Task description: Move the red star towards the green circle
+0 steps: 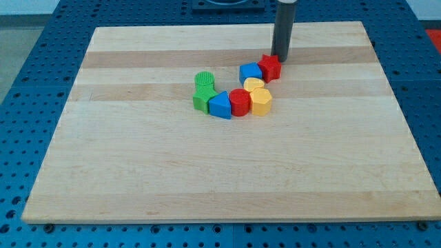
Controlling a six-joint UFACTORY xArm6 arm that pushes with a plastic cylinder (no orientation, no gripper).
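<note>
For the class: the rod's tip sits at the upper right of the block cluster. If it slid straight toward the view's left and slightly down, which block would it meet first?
My tip sits at the red star, apparently touching it, so the star comes first. Just beyond lies the blue block, with the green circle farther left. Depth is hard to judge from one view.

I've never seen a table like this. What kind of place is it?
Probably a robot lab. A wooden board lies on a blue bench full of holes, and my tip touches the red star among small coloured blocks.
</note>
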